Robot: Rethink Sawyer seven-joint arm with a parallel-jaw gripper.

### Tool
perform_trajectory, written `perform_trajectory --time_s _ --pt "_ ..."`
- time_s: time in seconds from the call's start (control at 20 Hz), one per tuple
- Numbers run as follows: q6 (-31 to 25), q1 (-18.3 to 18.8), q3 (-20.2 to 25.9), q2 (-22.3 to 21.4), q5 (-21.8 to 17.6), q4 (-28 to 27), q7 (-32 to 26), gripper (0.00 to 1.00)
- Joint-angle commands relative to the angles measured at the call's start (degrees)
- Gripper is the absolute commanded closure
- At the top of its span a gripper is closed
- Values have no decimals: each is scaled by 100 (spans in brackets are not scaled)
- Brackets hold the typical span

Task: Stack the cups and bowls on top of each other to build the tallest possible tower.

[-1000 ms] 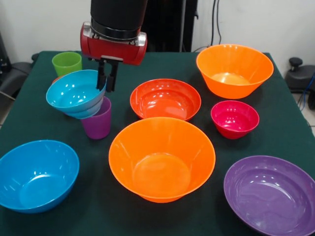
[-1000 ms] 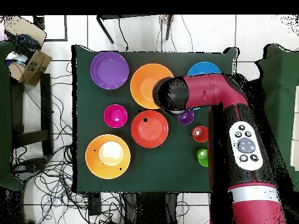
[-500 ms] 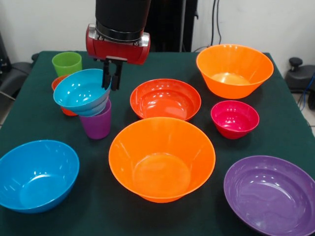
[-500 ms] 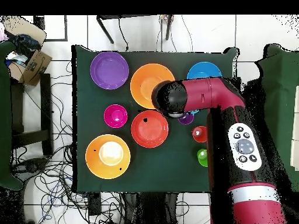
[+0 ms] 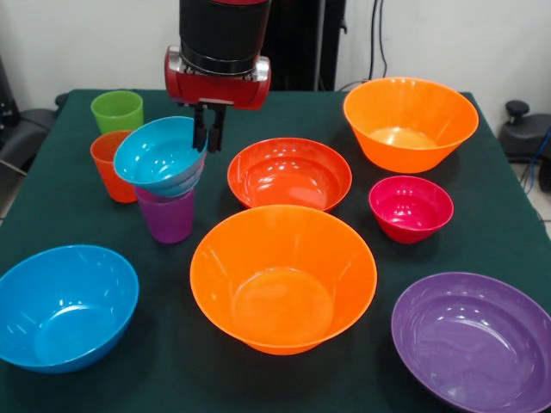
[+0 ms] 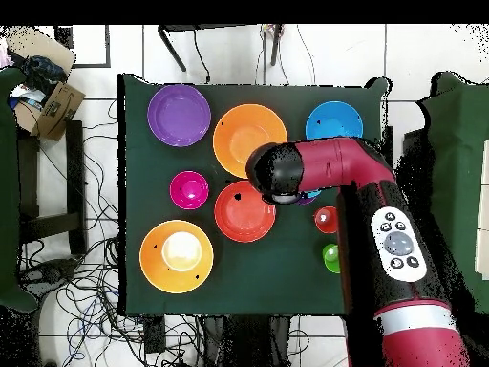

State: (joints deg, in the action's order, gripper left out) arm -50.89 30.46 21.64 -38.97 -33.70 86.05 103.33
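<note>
We see the green cloth-covered surface (image 5: 508, 224) filling a room with white walls and trailing cables. At its ten o'clock, the small teal-blue glossy plastic bowl (image 5: 159, 155) hangs tilted above the purple tapered plastic tumbler (image 5: 168, 215). Our pincer (image 5: 209, 138) is clamped on the bowl's rim at three o'clock. We judge it light, stiff and slippery, best held by that rim.

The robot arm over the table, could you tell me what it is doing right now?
The gripper is pinching the rim of the small teal bowl, which is held tilted above the purple cup. The orange cup and green cup stand behind it. The other bowls sit unstacked on the table.
</note>
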Motion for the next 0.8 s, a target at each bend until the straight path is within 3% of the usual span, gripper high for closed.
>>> perform_trajectory --time_s 0.05,0.8 --pt "198 40 273 -120 -504 704 -1378 100" --pt "731 160 151 -153 -1040 977 -956 100"
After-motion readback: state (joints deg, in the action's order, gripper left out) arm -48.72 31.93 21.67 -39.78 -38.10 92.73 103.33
